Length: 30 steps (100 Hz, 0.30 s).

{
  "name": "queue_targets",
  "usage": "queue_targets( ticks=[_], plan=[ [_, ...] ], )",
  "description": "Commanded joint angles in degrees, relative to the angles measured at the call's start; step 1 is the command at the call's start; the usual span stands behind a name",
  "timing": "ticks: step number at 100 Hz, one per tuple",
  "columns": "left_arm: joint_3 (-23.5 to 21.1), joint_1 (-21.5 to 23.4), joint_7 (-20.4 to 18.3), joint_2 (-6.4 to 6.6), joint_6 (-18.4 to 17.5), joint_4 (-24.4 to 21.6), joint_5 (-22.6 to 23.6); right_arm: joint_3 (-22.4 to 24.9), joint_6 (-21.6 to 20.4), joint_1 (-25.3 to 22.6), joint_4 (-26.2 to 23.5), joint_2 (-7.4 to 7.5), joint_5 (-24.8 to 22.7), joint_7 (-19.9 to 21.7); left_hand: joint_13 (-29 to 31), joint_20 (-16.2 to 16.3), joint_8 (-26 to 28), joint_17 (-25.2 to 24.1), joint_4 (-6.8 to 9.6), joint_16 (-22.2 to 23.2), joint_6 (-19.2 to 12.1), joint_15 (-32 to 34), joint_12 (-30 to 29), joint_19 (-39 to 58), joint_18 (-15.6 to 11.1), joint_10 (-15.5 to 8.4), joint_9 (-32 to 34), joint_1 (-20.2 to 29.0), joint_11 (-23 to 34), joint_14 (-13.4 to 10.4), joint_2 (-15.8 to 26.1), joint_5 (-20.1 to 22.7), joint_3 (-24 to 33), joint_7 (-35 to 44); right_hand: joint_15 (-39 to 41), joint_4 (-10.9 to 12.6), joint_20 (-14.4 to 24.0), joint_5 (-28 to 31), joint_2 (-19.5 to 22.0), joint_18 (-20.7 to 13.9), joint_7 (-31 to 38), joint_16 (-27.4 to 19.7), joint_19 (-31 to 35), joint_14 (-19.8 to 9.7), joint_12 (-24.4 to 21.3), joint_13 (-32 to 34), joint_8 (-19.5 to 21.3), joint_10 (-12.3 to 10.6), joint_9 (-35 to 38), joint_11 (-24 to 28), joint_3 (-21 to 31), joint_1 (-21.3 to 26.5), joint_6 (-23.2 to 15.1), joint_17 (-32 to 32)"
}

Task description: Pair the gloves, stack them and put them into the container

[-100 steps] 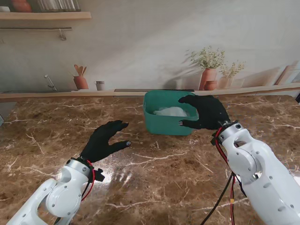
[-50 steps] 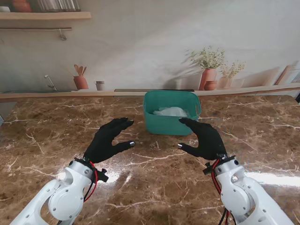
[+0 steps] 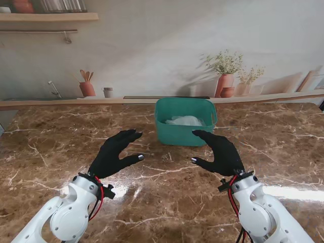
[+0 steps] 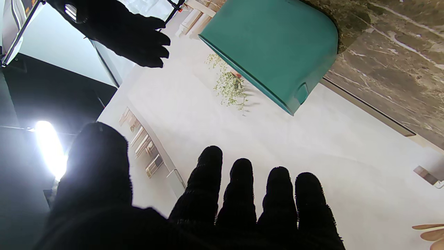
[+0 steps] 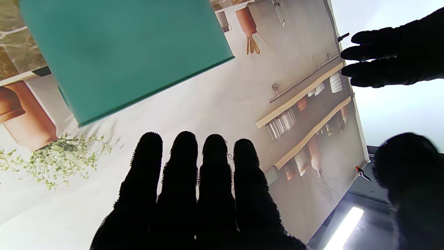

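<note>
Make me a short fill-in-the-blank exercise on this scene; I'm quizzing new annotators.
1. The white gloves lie inside the ____ container.
2. Both robot hands, left and right, hold ____.
3. The container stands on a ____ marble table.
4. Seen from the stand, the container is ____ from me than both hands.

Missing words: green; nothing; brown; farther

Black-gloved left hand [image 4: 194, 208] in the foreground, four fingers [image 4: 239, 187] side by side and straight, thumb [image 4: 97, 166] spread well apart, holding nothing. Beyond the fingertips, a teal container [image 4: 277, 45] resting on a brown marbled desk [image 4: 392, 62], its wall showing a small handle notch. Pale backdrop wall printed with a potted plant [image 4: 229, 85] and shelves. Black-gloved right hand [image 4: 121, 29] at the far corner, fingers extended. Bright lamp glare [image 4: 48, 149] beside the thumb.
</note>
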Motion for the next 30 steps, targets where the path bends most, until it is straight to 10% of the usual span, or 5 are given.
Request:
queue_targets(
  ticks=[1, 30],
  plan=[
    [-0.08, 0.21, -0.07, 0.13, 0.16, -0.5, -0.07, 0.11, -0.02, -0.83, -0.51, -0.24, -0.32, -0.24, -1.33, -0.91, -0.58, 0.07, 1.91, -0.66, 0.46, -0.97, -0.96, 1.1, -3.15, -1.68, -0.94, -2.37, -0.7, -3.13, 2.6, -1.13, -1.73, -0.2, -0.1, 2.49, -1.46, -1.2, 0.65, -1.86, -0.69, -1.36, -0.8, -0.98, -1.25, -1.63, -0.33, -0.03, -0.96, -0.22, -1.21, -1.83, -0.65, -0.74],
    [0.73, -0.44, -0.09, 0.03, 1.14, -0.15, -0.73, 0.29, -0.22, -1.01, -0.61, -0.14, -0.32, 0.34, -1.26, -1.14, -0.52, 0.05, 1.9, -0.69, 0.47, -1.1, -1.01, 1.04, -3.0, -1.62, -0.8, -2.21, -0.8, -3.06, 2.67, -0.96, -1.71, -0.09, 0.03, 2.43, -1.66, -0.67, 0.45, -1.7, -0.25, -1.32, -0.42, -0.9, -1.22, -1.33, -0.17, -0.02, -0.62, -0.08, -1.38, -1.15, -1.0, -0.61]
  ],
)
